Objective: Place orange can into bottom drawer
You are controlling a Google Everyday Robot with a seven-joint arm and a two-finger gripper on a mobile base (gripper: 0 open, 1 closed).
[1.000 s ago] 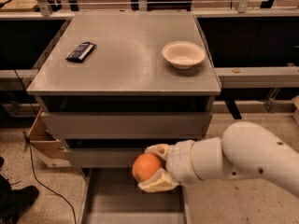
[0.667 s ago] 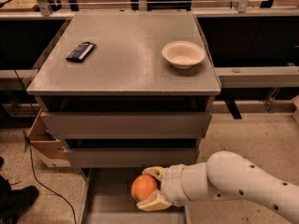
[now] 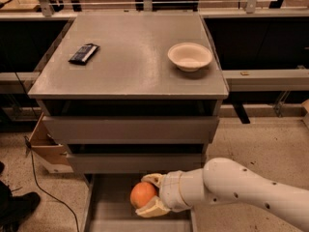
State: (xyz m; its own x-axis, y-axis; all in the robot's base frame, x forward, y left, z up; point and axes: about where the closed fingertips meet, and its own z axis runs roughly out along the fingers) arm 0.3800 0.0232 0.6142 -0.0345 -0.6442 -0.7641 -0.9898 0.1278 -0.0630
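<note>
The orange can [image 3: 142, 194] is a round orange ball held between the cream fingers [image 3: 153, 208] of my gripper [image 3: 148, 195]. The gripper is shut on it and reaches in from the right on a white arm. It is over the grey floor of the open bottom drawer [image 3: 108, 208], the lowest of three grey drawers, pulled out toward me. I cannot tell whether the can touches the floor.
The grey cabinet top [image 3: 130, 57] holds a flat black packet [image 3: 83, 53] at the left and a white bowl [image 3: 189, 56] at the right. A cardboard box [image 3: 46, 146] sits on the floor to the left, with a cable and a dark shoe [image 3: 17, 210].
My gripper has moved down and slightly left with the orange can, toward the open bottom drawer.
</note>
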